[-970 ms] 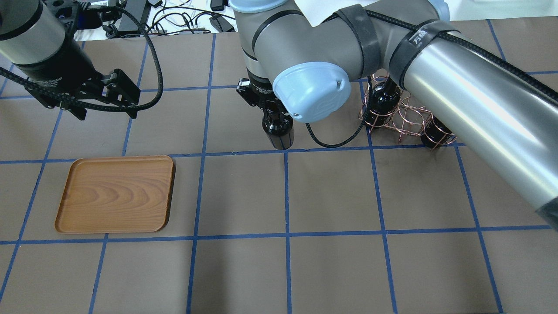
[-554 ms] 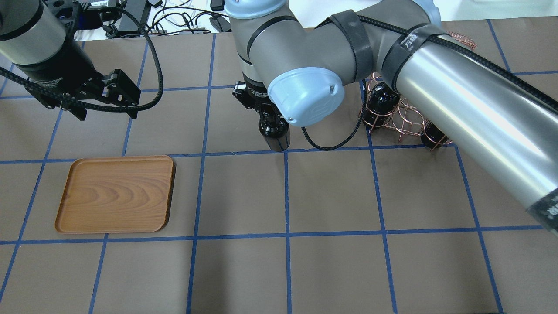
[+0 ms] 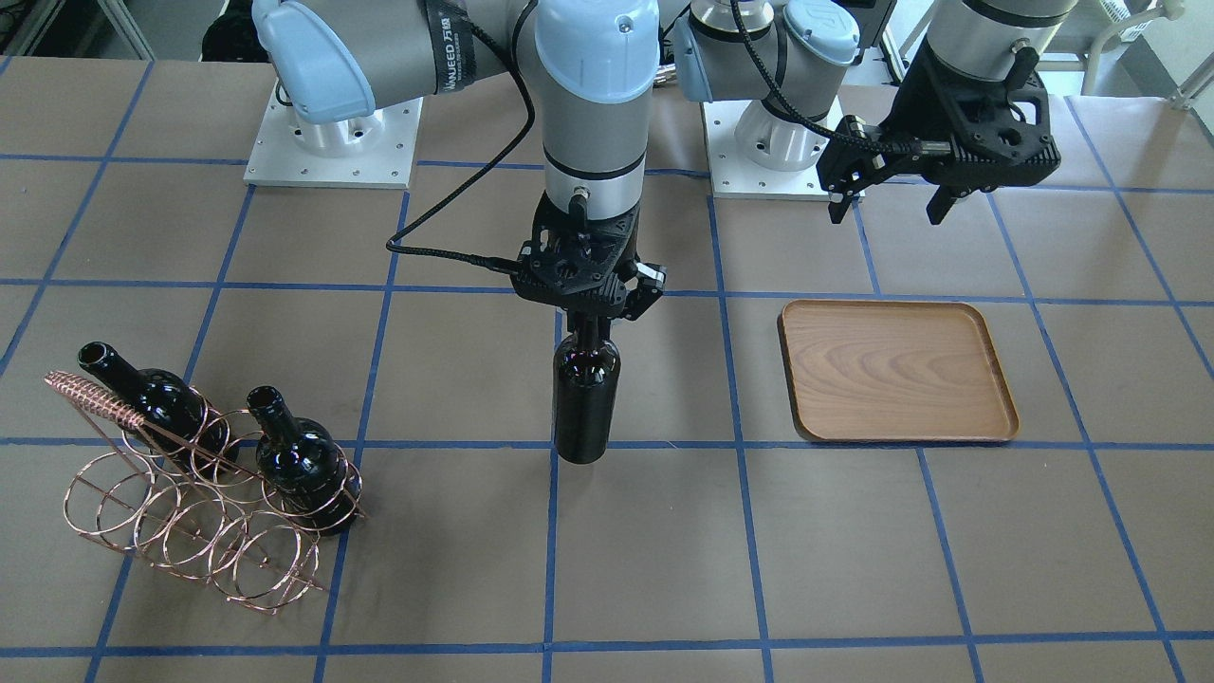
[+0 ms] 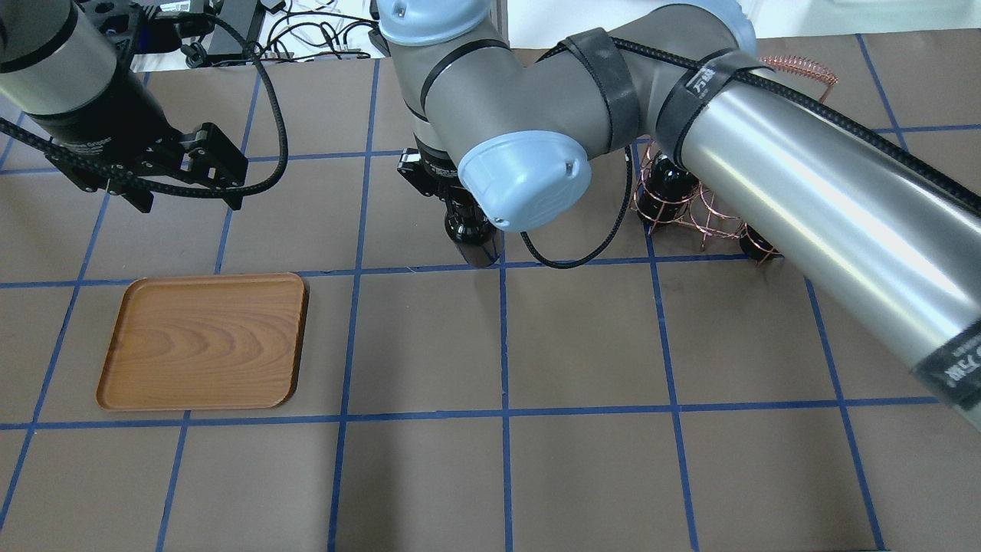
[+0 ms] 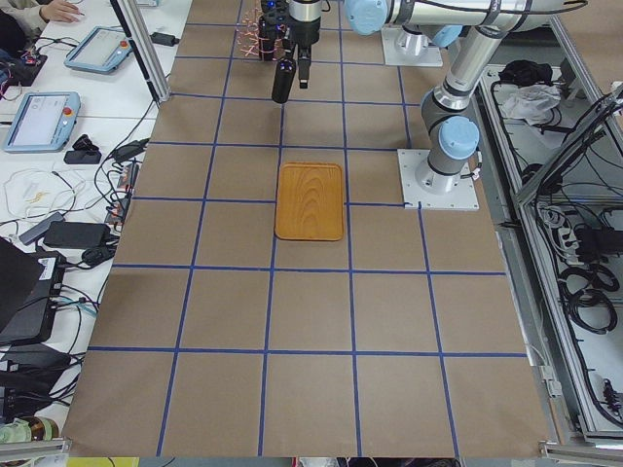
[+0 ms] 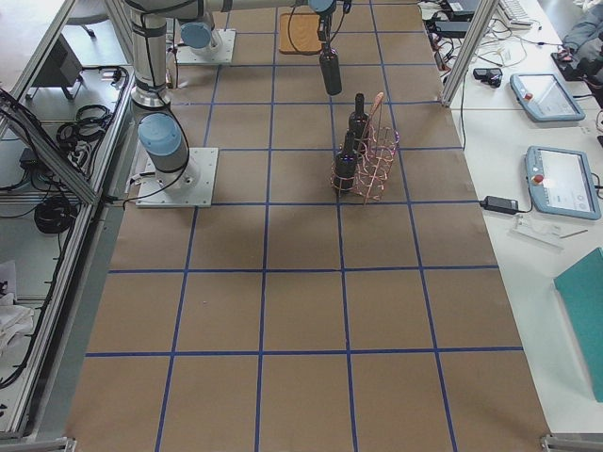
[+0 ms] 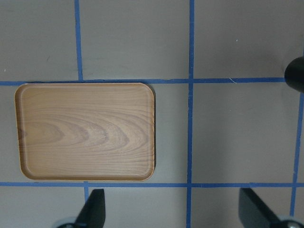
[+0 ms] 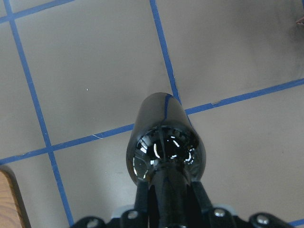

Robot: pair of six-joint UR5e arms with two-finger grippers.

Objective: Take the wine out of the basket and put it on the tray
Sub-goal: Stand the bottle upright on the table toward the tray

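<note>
Your right gripper (image 3: 590,327) was clamped on the neck of the wine (image 3: 585,398), and the bottle hung upright around mid-desk. That put it between the basket (image 3: 190,531) toward the right end and the tray (image 3: 896,370) toward the left end. Your left gripper (image 3: 884,211) hovered wide open, holding nothing, on the tray's robot side. Careful here: glossy glass held only by a narrow neck could slip or swing if you hurried, and a low base could clip the tray's rim. The desk (image 3: 664,569) was flat brown paper with a blue tape grid, with cables (image 4: 306,31) and tablets (image 5: 39,117) beyond its far edge
</note>
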